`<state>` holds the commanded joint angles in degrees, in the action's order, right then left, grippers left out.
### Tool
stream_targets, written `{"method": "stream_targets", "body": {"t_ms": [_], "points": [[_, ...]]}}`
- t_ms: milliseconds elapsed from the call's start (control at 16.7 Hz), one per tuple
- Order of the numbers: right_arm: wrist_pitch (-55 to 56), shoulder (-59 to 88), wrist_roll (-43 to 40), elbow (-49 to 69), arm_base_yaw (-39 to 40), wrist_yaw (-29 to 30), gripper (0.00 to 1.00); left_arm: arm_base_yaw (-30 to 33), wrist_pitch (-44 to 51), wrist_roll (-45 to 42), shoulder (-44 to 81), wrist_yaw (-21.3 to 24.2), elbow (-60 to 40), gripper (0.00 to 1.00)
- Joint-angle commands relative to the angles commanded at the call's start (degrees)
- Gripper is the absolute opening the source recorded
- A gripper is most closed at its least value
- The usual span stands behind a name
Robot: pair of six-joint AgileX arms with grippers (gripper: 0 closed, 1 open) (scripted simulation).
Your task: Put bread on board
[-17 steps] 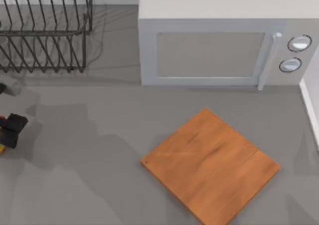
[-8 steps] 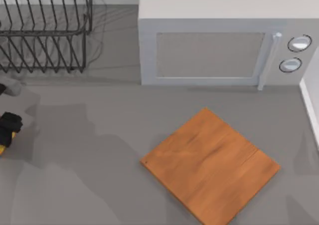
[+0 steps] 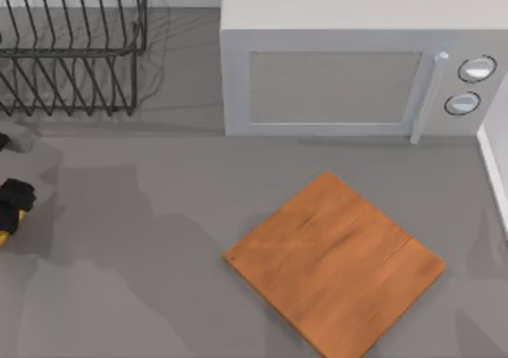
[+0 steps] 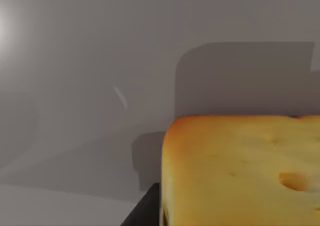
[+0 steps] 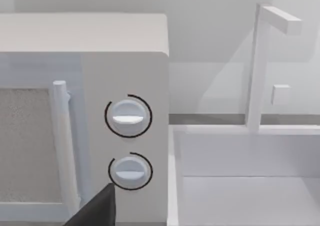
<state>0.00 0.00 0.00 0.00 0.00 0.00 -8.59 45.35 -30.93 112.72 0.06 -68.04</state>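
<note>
The bread point(image 4: 240, 171), a golden-yellow slice with a browner edge, looms large in the left wrist view, and one dark finger point(image 4: 145, 213) lies against its side. From above, my left gripper point(image 3: 14, 203) is at the table's far left edge, with a sliver of yellow bread point(image 3: 3, 236) just below it. The board point(image 3: 333, 264), an orange-brown wooden square turned like a diamond, lies flat at the front right of centre, far from the left gripper. My right arm is parked; a dark fingertip point(image 5: 95, 211) of it points toward the microwave's knobs.
A grey microwave point(image 3: 349, 64) stands at the back right, door shut, just behind the board. A black wire dish rack point(image 3: 71, 48) fills the back left. A white sink edge point(image 3: 496, 175) runs along the right side. Bare grey table lies between my left gripper and the board.
My left gripper has shifted a little to the left, toward the table's edge, and then held still. The board has not moved.
</note>
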Motion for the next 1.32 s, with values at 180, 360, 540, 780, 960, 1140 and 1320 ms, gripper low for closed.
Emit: {"method": "stream_targets", "body": {"t_ms": [180, 360, 540, 780, 960, 1140, 1320], "points": [[0.0, 0.0, 0.0, 0.0, 0.0, 0.0, 1.0, 0.0, 0.0, 0.0, 0.0, 0.0, 0.0, 0.0], [0.0, 0.0, 0.0, 0.0, 0.0, 0.0, 1.0, 0.0, 0.0, 0.0, 0.0, 0.0, 0.0, 0.0], [0.0, 0.0, 0.0, 0.0, 0.0, 0.0, 1.0, 0.07, 0.97, 0.0, -0.45, 0.05, -0.9, 0.0], [0.0, 0.0, 0.0, 0.0, 0.0, 0.0, 1.0, 0.17, 10.12, -0.06, -3.01, 0.05, -6.69, 0.0], [0.0, 0.0, 0.0, 0.0, 0.0, 0.0, 1.0, 0.25, 18.5, 0.08, -5.8, 0.03, -11.61, 0.0], [0.0, 0.0, 0.0, 0.0, 0.0, 0.0, 1.0, 0.29, 21.56, 0.23, -7.59, 0.02, -14.1, 0.0], [0.0, 0.0, 0.0, 0.0, 0.0, 0.0, 1.0, 0.18, 21.4, 0.12, -7.37, -0.01, -13.96, 0.0]]}}
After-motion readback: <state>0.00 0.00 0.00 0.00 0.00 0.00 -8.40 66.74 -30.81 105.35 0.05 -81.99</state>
